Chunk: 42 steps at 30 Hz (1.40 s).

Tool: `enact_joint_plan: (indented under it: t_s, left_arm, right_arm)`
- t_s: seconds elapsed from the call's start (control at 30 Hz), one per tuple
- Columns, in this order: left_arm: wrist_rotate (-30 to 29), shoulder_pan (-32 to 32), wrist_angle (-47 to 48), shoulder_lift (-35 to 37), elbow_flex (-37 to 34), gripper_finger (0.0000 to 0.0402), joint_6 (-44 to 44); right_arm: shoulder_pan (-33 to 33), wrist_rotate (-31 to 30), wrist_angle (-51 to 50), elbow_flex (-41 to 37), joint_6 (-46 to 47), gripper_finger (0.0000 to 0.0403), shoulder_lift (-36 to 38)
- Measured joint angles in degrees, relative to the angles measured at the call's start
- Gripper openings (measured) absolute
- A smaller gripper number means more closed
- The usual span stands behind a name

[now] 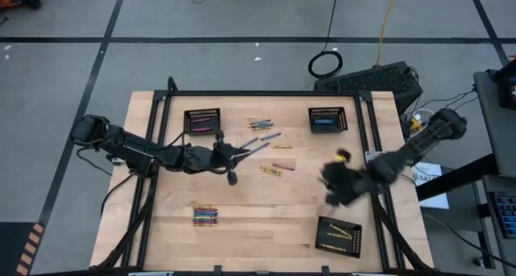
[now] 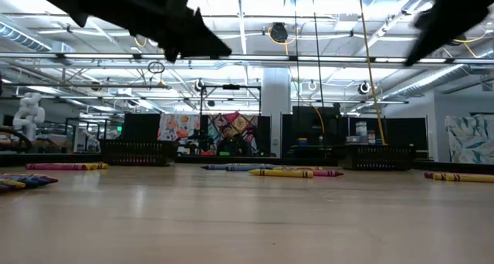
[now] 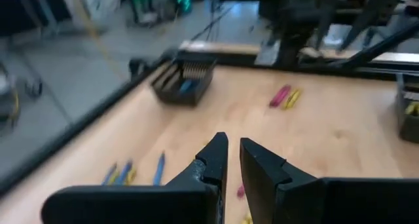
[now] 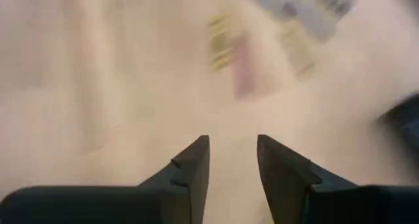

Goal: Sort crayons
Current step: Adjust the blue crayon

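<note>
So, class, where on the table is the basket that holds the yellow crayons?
In the high view, the basket with yellow crayons sits at the table's near right corner, just below the right gripper, far from the two baskets along the far edge.

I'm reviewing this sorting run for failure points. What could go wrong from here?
1. The loose crayons mid-table lie crowded and crossing, so the left gripper beside them may pinch two colours or nudge the neighbours.
2. The yellow and pink pair lies side by side; the right gripper, empty with its jaws apart, could take both.
3. The baskets are small, so a crayon released off-centre may land on the table.
</note>
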<state>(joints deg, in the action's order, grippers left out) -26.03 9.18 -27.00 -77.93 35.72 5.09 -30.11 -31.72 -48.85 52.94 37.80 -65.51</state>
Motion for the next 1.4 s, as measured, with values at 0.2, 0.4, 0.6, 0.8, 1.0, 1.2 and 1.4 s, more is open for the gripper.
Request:
enact_joint_plan:
  t_s: [0.2,0.4,0.6,0.8,1.0,1.2,1.4]
  left_arm:
    - [2.2,-6.8,11.9,-1.8,0.5,0.0044,14.1]
    - [5.8,-12.7,10.8,-8.4,0.5,0.0044,18.2]
    - [7.4,-19.0,11.7,-12.6,0.5,0.0044,24.0]
    - [10.7,-20.8,11.6,-16.3,0.5,0.0044,23.1]
    - [11.1,-20.8,10.4,-19.5,0.5,0.0044,22.5]
    - [11.0,-20.9,7.0,-22.6,0.5,0.0044,18.2]
    - [11.0,-20.8,3.1,-24.6,0.5,0.0044,16.5]
  right_arm:
    - [24.8,13.6,37.5,-12.3,-36.1,0.0059,-1.4]
    - [41.1,23.1,80.1,-23.1,-38.1,0.0004,-12.8]
    - [46.2,24.6,81.8,-17.4,-34.8,0.0001,-25.6]
    - [49.7,24.5,77.8,-11.8,-36.5,0.0001,-33.9]
    - [52.3,28.4,77.6,-11.1,-36.8,0.0000,-36.8]
    - [53.0,30.4,78.2,-11.1,-38.3,0.0000,-39.6]
    - [53.0,30.4,77.7,-11.1,-38.9,0.0000,-40.2]
